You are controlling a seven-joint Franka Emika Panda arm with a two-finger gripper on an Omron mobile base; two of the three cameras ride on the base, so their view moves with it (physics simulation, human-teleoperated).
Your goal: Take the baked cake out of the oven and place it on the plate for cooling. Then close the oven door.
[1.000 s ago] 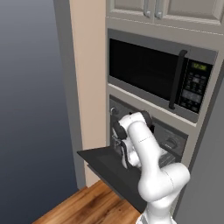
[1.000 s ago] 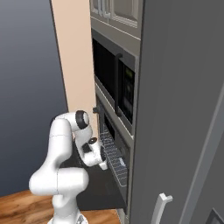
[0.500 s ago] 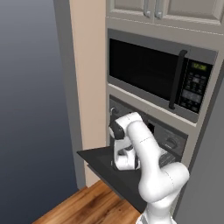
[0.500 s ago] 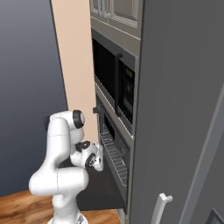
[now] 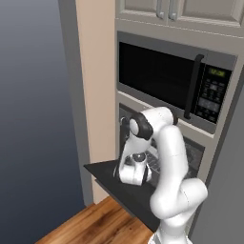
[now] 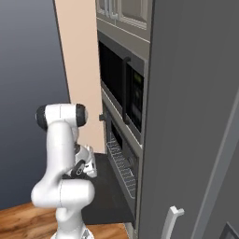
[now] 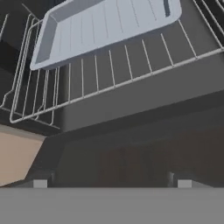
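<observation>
The tall grey cabinet column holds one oven (image 5: 190,157) beneath one black glossy microwave (image 5: 167,81) with a vertical handle and a keypad. The oven door (image 5: 121,188), a flat dark panel, lies folded down level above the wood-plank floor (image 5: 95,224). Inside the cavity sits one thin wire rack (image 7: 131,65) of straight parallel bars, carrying one shallow rectangular grey metal tray (image 7: 105,26) with ridged bottom and raised rim; no cake can be made out in it. The white arm's hand (image 5: 132,172) hangs low over the open door, further back than half a second ago, when it was nearer the oven mouth. Its two dark fingertips (image 7: 40,183) stand spread wide, holding nothing, well short of the rack.
</observation>
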